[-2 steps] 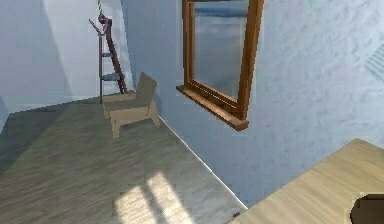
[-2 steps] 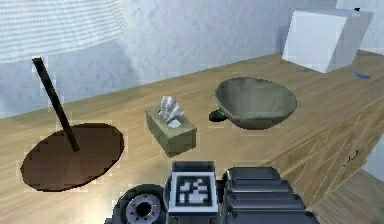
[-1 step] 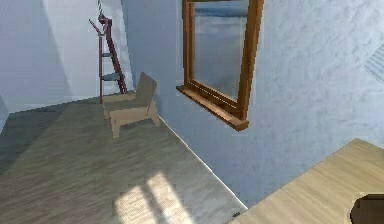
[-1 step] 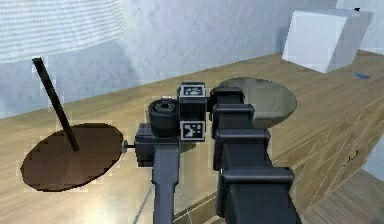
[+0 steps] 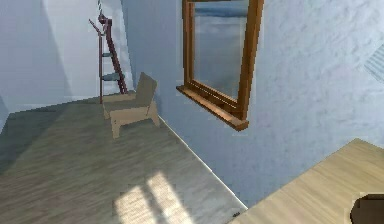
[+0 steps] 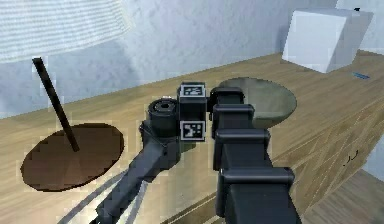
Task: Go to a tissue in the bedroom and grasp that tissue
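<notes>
over wooden desk (image 6: pixel 310 115), tool (image 6: pixel 120 195) tips indistinct

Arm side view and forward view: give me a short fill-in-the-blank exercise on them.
In the arm side view, the tabletop under the white box is made of ____.
The thin dark pole rises from a base whose shape is ____.
In the forward view, the chair stands by a wall painted ____.
Missing words: wood, round, blue.

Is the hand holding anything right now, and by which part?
Cannot tell: the hand shows against the wooden table, and its far end is hard to make out.
</notes>
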{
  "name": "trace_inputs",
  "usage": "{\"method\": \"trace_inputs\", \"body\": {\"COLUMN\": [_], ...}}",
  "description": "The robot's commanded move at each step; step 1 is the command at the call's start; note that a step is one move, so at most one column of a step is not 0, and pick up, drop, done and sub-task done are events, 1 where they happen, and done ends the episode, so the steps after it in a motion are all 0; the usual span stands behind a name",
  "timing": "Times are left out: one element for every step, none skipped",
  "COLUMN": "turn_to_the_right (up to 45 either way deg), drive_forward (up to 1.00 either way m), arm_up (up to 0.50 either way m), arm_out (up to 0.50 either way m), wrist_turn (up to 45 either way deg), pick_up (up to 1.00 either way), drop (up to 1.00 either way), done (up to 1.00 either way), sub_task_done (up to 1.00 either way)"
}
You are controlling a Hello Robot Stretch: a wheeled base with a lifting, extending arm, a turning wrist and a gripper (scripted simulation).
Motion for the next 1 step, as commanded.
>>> {"method": "trace_inputs", "body": {"turn_to_the_right": [0.0], "drive_forward": [0.0], "arm_up": [0.0], "arm_out": [0.0], "wrist_turn": [45.0], "pick_up": [0.0], "drop": [0.0], "done": [0.0], "sub_task_done": [0.0]}}
